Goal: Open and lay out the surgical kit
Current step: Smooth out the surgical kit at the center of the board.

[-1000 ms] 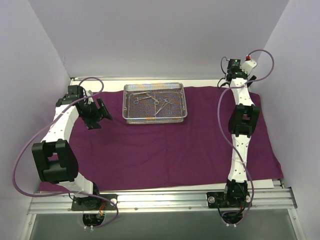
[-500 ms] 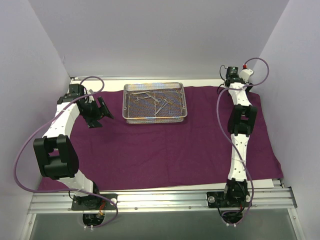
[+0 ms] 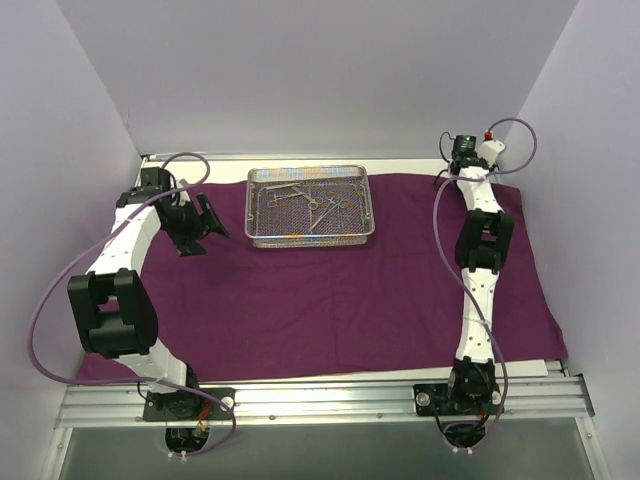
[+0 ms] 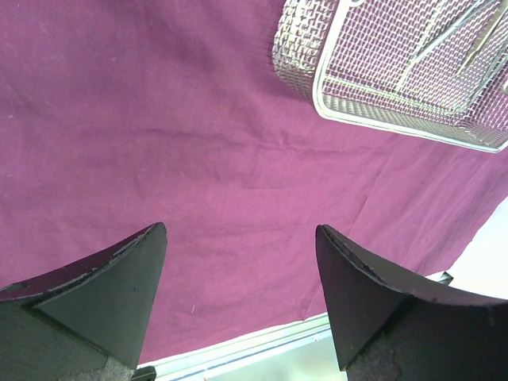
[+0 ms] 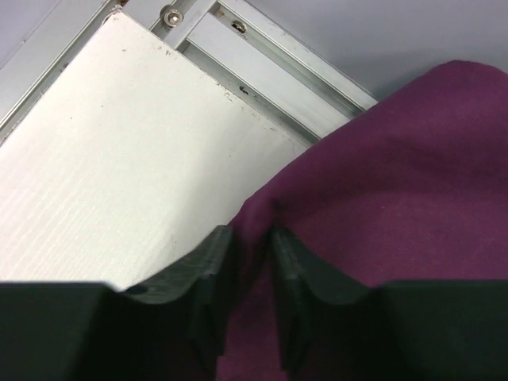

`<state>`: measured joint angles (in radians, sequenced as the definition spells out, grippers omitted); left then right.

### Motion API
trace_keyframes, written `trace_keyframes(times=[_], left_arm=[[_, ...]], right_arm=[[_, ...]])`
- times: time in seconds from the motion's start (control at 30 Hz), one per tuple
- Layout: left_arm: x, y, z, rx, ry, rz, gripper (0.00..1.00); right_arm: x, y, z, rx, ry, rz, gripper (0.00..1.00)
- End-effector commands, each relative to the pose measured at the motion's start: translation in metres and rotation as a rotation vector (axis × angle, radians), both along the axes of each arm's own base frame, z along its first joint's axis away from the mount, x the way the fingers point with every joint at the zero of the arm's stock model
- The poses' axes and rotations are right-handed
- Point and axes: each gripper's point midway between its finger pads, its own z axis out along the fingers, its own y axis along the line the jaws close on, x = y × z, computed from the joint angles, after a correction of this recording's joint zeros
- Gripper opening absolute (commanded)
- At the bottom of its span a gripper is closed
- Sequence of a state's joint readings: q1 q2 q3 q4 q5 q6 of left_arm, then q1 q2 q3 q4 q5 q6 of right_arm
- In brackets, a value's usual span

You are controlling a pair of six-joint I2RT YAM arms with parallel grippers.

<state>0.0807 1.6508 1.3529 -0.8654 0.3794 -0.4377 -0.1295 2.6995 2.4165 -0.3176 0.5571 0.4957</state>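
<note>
Nearest the arm bases, the dark purple cloth wrap [image 3: 350, 300] lies opened out and mostly flat across the table [image 5: 95, 159], its near edge running along the front rail. The unwrapping looks largely done, judging by how it lies.

Farther in on the left, the left pincer [image 4: 238, 238] hangs over bare cloth with its jaws wide apart, holding and touching nothing. It sits just left of the wire-mesh tray [image 3: 310, 240].

The tray stands on the cloth at the far middle. The steel scissors and forceps [image 3: 305, 200] are inside it in a loose heap, too small in the top view to count. Lifting them out and setting them in order on the cloth is the main work left.

At the far right corner, the right pincer [image 5: 250, 238] is drawn narrow. A raised fold of the cloth's edge is pinched between its fingers [image 5: 206, 262], right where purple meets white table. That grip reads as a last tug to square up the corner
</note>
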Motion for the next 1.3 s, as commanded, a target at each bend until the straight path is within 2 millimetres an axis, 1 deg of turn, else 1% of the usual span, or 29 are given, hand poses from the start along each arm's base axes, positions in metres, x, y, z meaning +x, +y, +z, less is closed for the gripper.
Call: trace_keyframes(times=[0.0, 0.03, 0.1, 0.13, 0.2, 0.23, 0.3, 0.33, 0.37, 0.4, 0.43, 0.47, 0.5, 0.53, 0.57, 0.6, 0.63, 0.7, 0.73, 0.77, 0.83, 0.87, 0.9, 1.0, 1.07, 1.1, 1.17, 1.2, 1.27], left_arm=[[0.013, -0.005, 0.028, -0.013, -0.085, -0.014, 0.84], [0.013, -0.005, 0.031, -0.013, -0.09, -0.016, 0.84], [0.012, -0.006, 0.033, -0.01, -0.094, -0.019, 0.84], [0.012, -0.005, 0.035, -0.008, -0.096, -0.02, 0.84], [0.012, -0.005, 0.039, -0.003, -0.105, -0.022, 0.84], [0.011, -0.005, 0.04, 0.0, -0.104, -0.024, 0.84], [0.011, -0.004, 0.044, 0.003, -0.114, -0.026, 0.84], [0.011, -0.004, 0.046, 0.003, -0.113, -0.028, 0.84], [0.011, -0.005, 0.049, 0.0, -0.12, -0.029, 0.84], [0.011, -0.005, 0.051, -0.001, -0.124, -0.032, 0.84], [0.01, -0.005, 0.052, -0.002, -0.121, -0.032, 0.84], [0.01, -0.005, 0.054, -0.001, -0.128, -0.035, 0.84], [0.009, -0.006, 0.058, -0.001, -0.136, -0.037, 0.84], [0.008, -0.006, 0.059, 0.0, -0.134, -0.041, 0.84], [0.007, -0.006, 0.061, 0.003, -0.14, -0.048, 0.84], [0.006, -0.005, 0.064, 0.006, -0.146, -0.047, 0.84], [0.005, -0.005, 0.063, 0.009, -0.144, -0.048, 0.84], [0.003, -0.005, 0.063, 0.012, -0.145, -0.055, 0.85], [0.001, -0.005, 0.061, 0.013, -0.14, -0.055, 0.85], [0.0, -0.005, 0.059, 0.012, -0.137, -0.057, 0.85], [-0.002, -0.006, 0.056, 0.006, -0.13, -0.06, 0.85], [-0.002, -0.006, 0.056, 0.007, -0.132, -0.061, 0.84], [-0.002, -0.006, 0.055, 0.006, -0.131, -0.062, 0.85], [0.0, -0.008, 0.053, -0.002, -0.128, -0.066, 0.85], [0.002, -0.008, 0.053, -0.01, -0.128, -0.065, 0.85], [0.003, -0.009, 0.051, -0.014, -0.123, -0.066, 0.85], [0.005, -0.009, 0.053, -0.017, -0.126, -0.07, 0.84], [0.005, -0.009, 0.054, -0.014, -0.127, -0.071, 0.85], [0.005, -0.008, 0.054, -0.008, -0.129, -0.074, 0.85]], right_arm=[[0.006, -0.004, 0.055, -0.003, -0.093, -0.013, 0.23], [0.006, 0.0, 0.066, 0.003, -0.109, -0.004, 0.16], [0.003, 0.004, 0.075, 0.009, -0.109, -0.001, 0.07], [0.003, 0.01, 0.087, 0.019, -0.123, 0.017, 0.05], [-0.006, 0.018, 0.087, 0.034, -0.088, 0.034, 0.01], [-0.009, 0.026, 0.098, 0.045, -0.101, 0.037, 0.0], [-0.027, 0.037, 0.086, 0.08, -0.038, 0.037, 0.0], [-0.032, 0.044, 0.101, 0.093, -0.065, 0.035, 0.0], [-0.037, 0.056, 0.099, 0.106, -0.051, 0.054, 0.0], [-0.054, 0.062, 0.083, 0.117, 0.005, 0.049, 0.0], [-0.061, 0.07, 0.1, 0.126, -0.022, 0.053, 0.0], [-0.066, 0.086, 0.098, 0.148, -0.017, 0.08, 0.0], [-0.083, 0.091, 0.084, 0.152, 0.038, 0.078, 0.0], [-0.092, 0.097, 0.099, 0.156, 0.019, 0.076, 0.0], [-0.101, 0.099, 0.095, 0.174, 0.028, 0.066, 0.0], [-0.12, 0.123, 0.076, 0.22, 0.094, 0.104, 0.0], [-0.132, 0.131, 0.083, 0.245, 0.091, 0.106, 0.0], [-0.156, 0.154, 0.07, 0.31, 0.138, 0.122, 0.01], [-0.179, 0.163, 0.062, 0.343, 0.178, 0.128, 0.04], [-0.19, 0.17, 0.057, 0.367, 0.2, 0.14, 0.07], [-0.213, 0.186, 0.053, 0.42, 0.23, 0.18, 0.21], [-0.217, 0.188, 0.054, 0.426, 0.232, 0.189, 0.24], [-0.217, 0.188, 0.06, 0.426, 0.217, 0.205, 0.42], [-0.206, 0.175, 0.089, 0.354, 0.171, 0.252, 0.67], [-0.192, 0.15, 0.104, 0.321, 0.14, 0.232, 0.68], [-0.186, 0.143, 0.099, 0.319, 0.152, 0.222, 0.68], [-0.176, 0.129, 0.104, 0.282, 0.155, 0.214, 0.68], [-0.164, 0.117, 0.113, 0.27, 0.12, 0.209, 0.68], [-0.149, 0.112, 0.108, 0.233, 0.136, 0.239, 0.68]])
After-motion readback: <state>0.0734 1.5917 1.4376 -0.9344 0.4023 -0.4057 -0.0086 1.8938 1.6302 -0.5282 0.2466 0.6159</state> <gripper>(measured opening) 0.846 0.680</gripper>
